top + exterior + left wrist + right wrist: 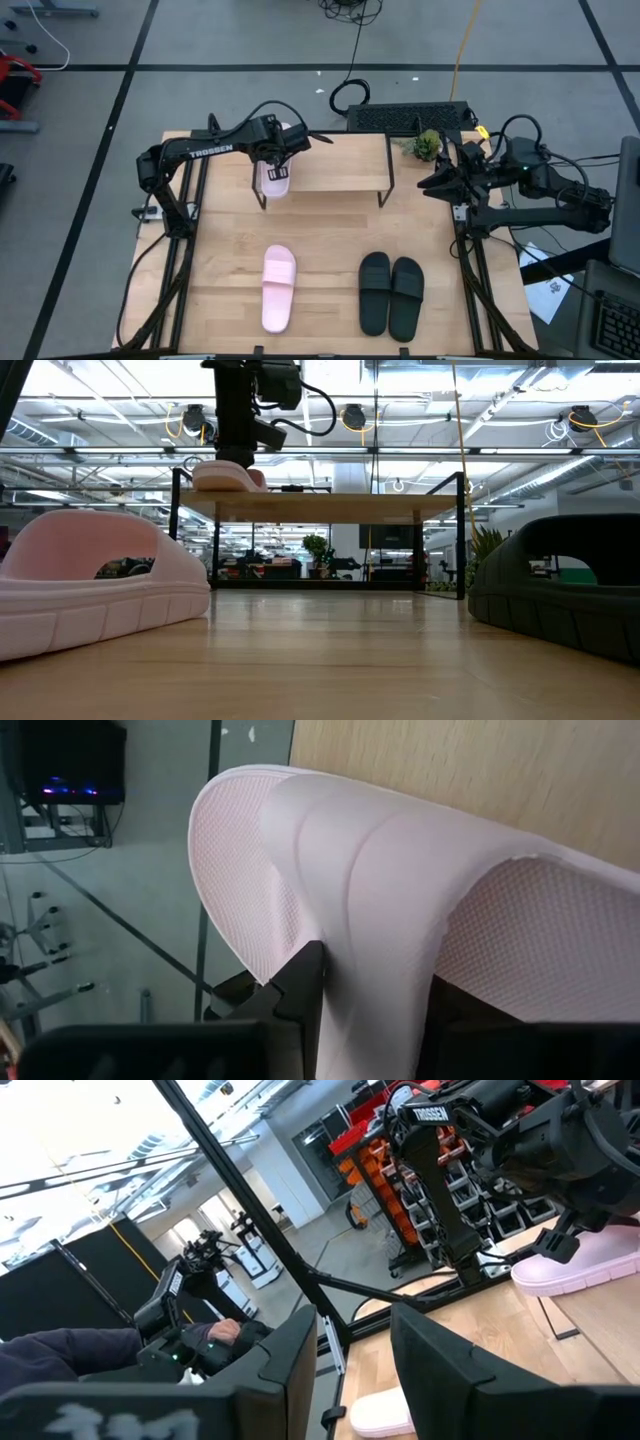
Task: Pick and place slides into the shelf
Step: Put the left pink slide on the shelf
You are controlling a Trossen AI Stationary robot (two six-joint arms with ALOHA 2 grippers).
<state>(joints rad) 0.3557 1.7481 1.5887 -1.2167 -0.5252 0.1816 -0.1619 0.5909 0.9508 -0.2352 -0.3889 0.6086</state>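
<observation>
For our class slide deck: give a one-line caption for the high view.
Left hand grips a pink slide at the shelf end; three slides wait on the table; right hand idles.

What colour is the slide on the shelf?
Pale pink slide, clearest in the left wrist view.

Pale pink slide (275,178) on the shelf, fine dotted texture on its footbed, smooth pink strap. Second pale pink slide (278,288) on the tabletop, ribbed pink sidewall. Two black slides (391,293), matte all over. Shelf (340,160) has a light wood-grain top on thin black legs. Tabletop (330,230) is light wood grain. Both arms dark, white lettering on the left arm (205,150). Black keyboard (410,117); small green plant (427,146).
</observation>
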